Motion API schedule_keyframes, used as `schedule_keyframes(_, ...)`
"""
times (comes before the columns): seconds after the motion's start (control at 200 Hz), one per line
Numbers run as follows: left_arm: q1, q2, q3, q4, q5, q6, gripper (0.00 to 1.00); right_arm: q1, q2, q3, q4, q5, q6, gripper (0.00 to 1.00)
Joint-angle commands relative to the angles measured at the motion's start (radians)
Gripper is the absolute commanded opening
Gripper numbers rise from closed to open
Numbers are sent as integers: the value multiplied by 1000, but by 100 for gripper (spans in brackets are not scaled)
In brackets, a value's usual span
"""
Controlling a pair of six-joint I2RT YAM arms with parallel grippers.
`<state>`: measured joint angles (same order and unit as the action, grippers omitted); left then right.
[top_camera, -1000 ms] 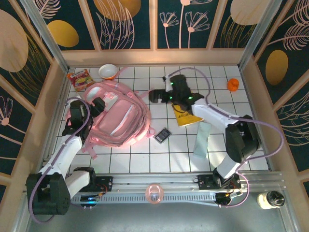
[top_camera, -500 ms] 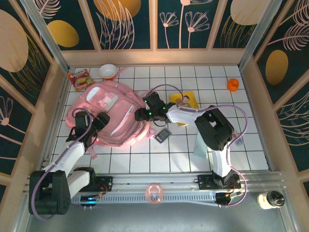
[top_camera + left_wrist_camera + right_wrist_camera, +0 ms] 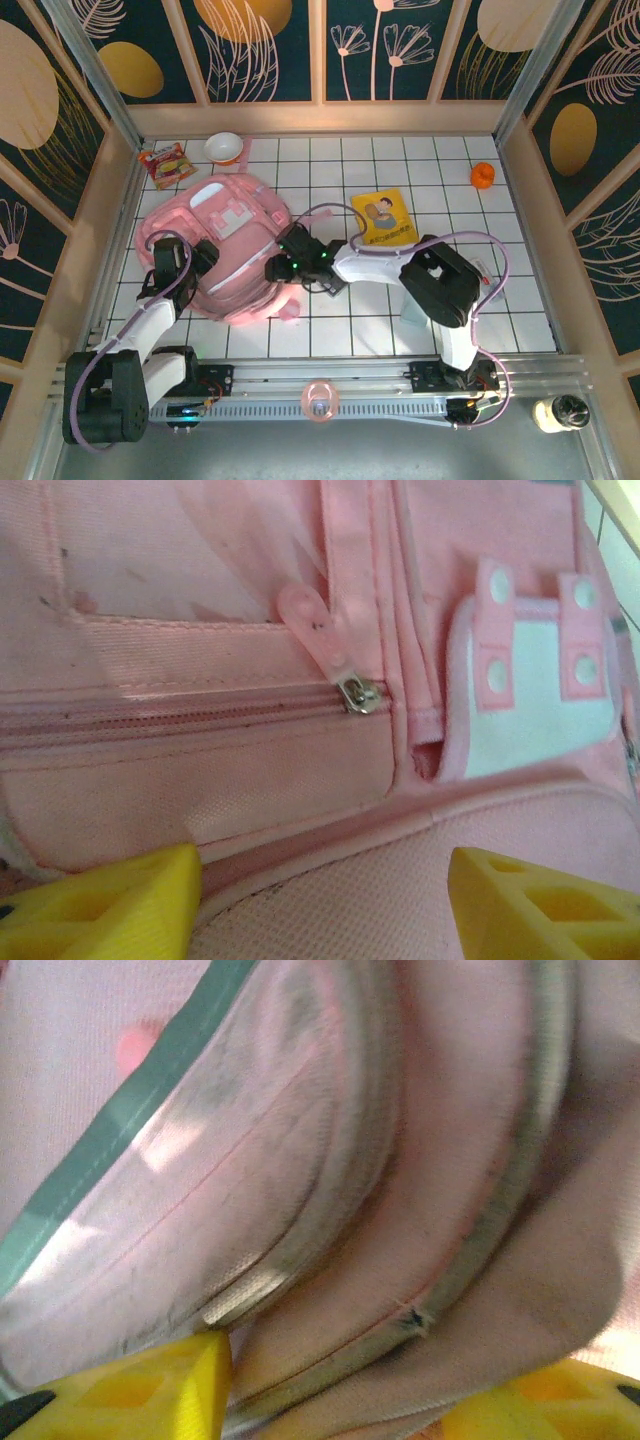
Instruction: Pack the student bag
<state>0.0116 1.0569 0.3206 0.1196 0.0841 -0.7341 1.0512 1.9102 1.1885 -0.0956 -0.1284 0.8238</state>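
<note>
1. Top external view.
   - The student bag (image 3: 235,225) lay flat on the left-centre of the tiled bench (image 3: 450,210).
   - The left gripper (image 3: 203,255) sat at the bag's near-left edge and the right gripper (image 3: 272,268) at its near-right edge.
   - Several items lay loose on the bench: a yellow book (image 3: 385,218) to the right of the bag, a bowl (image 3: 224,148) and a snack packet (image 3: 165,163) at the far left, and an orange object (image 3: 483,176) at the far right.

2. Left wrist view.
   - The left gripper (image 3: 325,880) was part-open, its yellow fingers (image 3: 100,905) well apart over pink fabric.
   - No fold was seen pinched between them.
   - The zip slider (image 3: 360,693) of a front pocket sat at the end of its track, so the pocket read as closed.
   - A white patch (image 3: 530,710) was beside it on the right.

3. Right wrist view.
   - The right gripper (image 3: 350,1390) had its fingers (image 3: 130,1390) apart, with a thick fold of the bag's edge bulging between them.
   - The fabric touched one finger. I could not tell whether the fold was clamped.

4. Status (judgement).
   - Packing had barely begun, with every loose item outside the bag and no opening visible.
   - Both arms appeared to be working on getting hold of the bag.
   - Left to do: open it, load the items and close it.
</note>
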Motion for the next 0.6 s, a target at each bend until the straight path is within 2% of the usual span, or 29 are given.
schedule_keyframes(0.0, -30, 29, -17, -109, 229, -2, 65, 128, 5, -33, 47, -191, 114, 55)
schedule_keyframes(0.235, -61, 98, -8, -46, 273, 0, 63, 161, -39, -99, 154, -145, 158, 55)
schedule_keyframes(0.425, -163, 170, 30, -34, 269, -16, 65, 163, -86, -164, 218, -111, 176, 54)
schedule_keyframes(0.596, -169, 211, 51, -8, 274, -18, 65, 166, -149, -237, 248, -45, 228, 55)
